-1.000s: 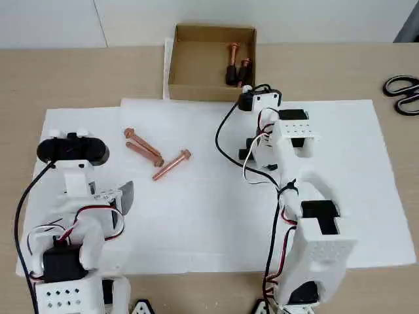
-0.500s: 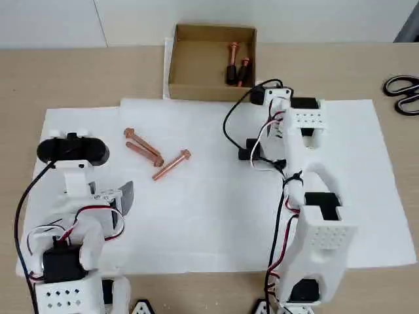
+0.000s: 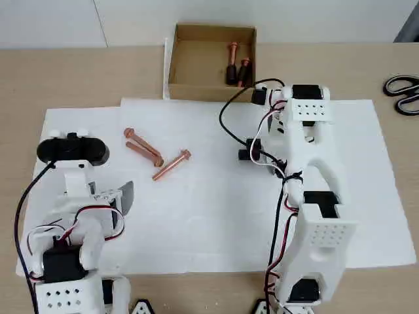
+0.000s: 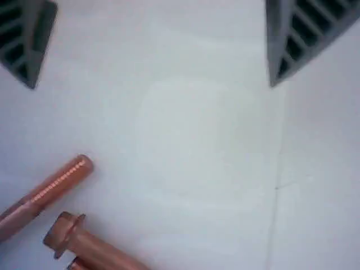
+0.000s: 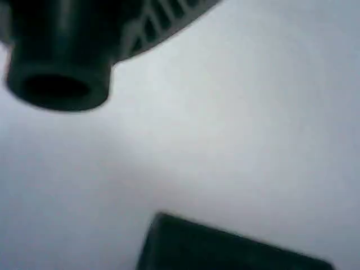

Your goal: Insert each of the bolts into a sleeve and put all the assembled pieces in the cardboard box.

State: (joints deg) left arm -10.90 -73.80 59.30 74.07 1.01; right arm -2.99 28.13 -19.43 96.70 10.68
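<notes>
Nearest us on the left, the left gripper [image 3: 122, 196] hangs over the white foam sheet [image 3: 209, 222], its jaws spread wide and holding nothing. In the left wrist view we see its two dark fingertips [image 4: 292, 39] far apart above bare sheet.

A little beyond that gripper, toward the middle of the sheet, we count three copper bolts [image 3: 143, 144] lying loose. Two are nearly side by side, and the third is just beside them at an angle, its head toward the far side. They lie off to one side of the gap between the jaws and touch neither jaw.

On our right, the right arm [image 3: 308, 150] stretches from the front edge toward the far side of the sheet. Just beside it, on the side facing the bolts but well apart from them, small black sleeves [image 3: 247, 154] rest on the sheet. In the right wrist view one sleeve [image 5: 56, 76], its hollow end facing the camera, sits close against the right gripper [image 5: 169, 28]. We cannot tell whether these jaws are open or closed, nor whether they hold that sleeve.

Farthest off, the cardboard box [image 3: 196, 65] stands on the table [image 3: 65, 72] just past the sheet's far edge. Two assembled pieces [image 3: 232, 62] lie side by side in its right part. Scissors [image 3: 402, 91] lie at the table's far right.
</notes>
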